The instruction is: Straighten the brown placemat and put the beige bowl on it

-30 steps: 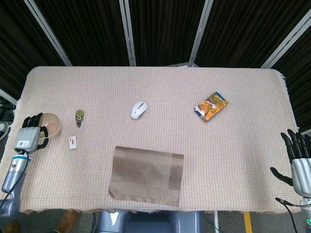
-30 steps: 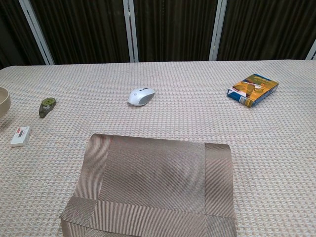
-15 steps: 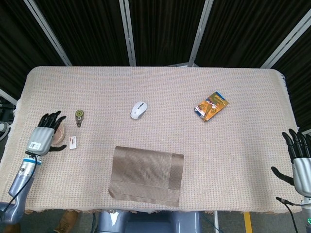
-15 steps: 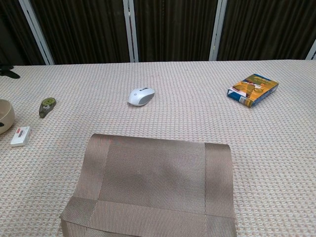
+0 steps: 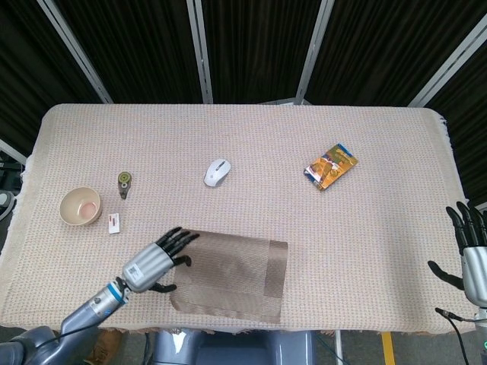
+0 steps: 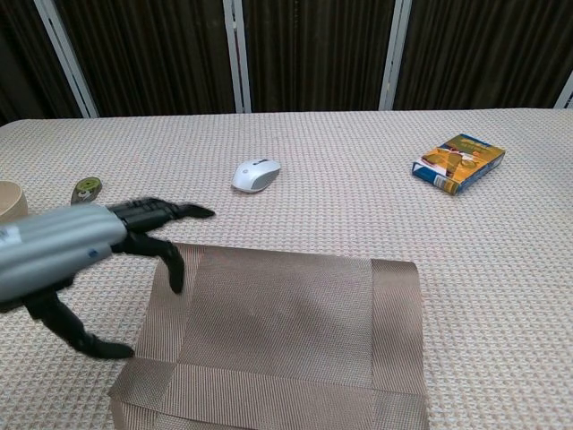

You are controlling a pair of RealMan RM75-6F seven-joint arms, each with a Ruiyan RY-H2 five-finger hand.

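The brown placemat (image 5: 236, 272) (image 6: 286, 340) lies skewed near the table's front edge. My left hand (image 5: 156, 261) (image 6: 85, 242) hovers at the mat's left edge, fingers spread, holding nothing. The beige bowl (image 5: 80, 205) stands upright at the table's left side, well apart from the mat; only part of it shows in the chest view. My right hand (image 5: 470, 255) stays open at the table's right edge, seen only in the head view.
A white mouse (image 5: 217, 172) (image 6: 256, 174), an orange packet (image 5: 330, 166) (image 6: 458, 161), a green tape dispenser (image 5: 124, 183) (image 6: 86, 188) and a small white eraser (image 5: 114, 223) lie on the woven cloth (image 5: 251, 137) behind the mat.
My left hand has left the bowl and swung right and toward me to the placemat's left edge. The bowl now stands uncovered, slightly nearer the front than a second ago. The right hand barely moved.
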